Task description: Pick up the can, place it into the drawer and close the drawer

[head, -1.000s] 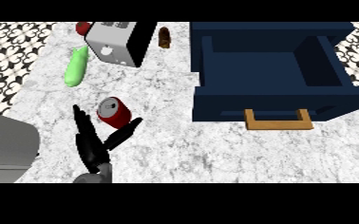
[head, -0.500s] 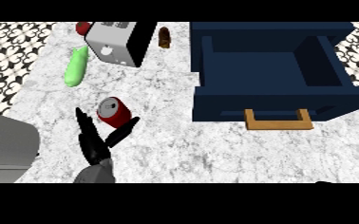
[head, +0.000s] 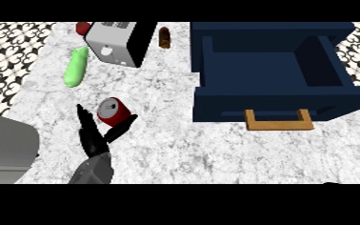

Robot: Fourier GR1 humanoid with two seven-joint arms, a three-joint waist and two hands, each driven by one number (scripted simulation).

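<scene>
Nearest the lower edge, the left hand (head: 97, 140) is sitting spread wide on the counter (head: 211, 152), fingers straight and thumb angled out, with the can (head: 112, 112) lying between them at the open end of the fork. It is grasping nothing yet. Compared with a second ago, hardly anything is changing: the hand and can are keeping almost the same places, so the approach seems finished and, in my judgement, the closing of the fingers is the step now due. The right hand is showing only as a small black bit at the lower edge, right of centre.

Farther right, the drawer (head: 271, 88) is standing pulled out, its handle (head: 278, 121) facing the near side, well apart from the can.

At the back, a green cucumber-like thing (head: 75, 66), a toaster (head: 119, 42) and a small brown bottle (head: 165, 37) are lying or standing. A red object (head: 83, 27) beside the toaster's left back corner is partly hidden, and a grey shape (head: 15, 148) at the left edge is cut off.
</scene>
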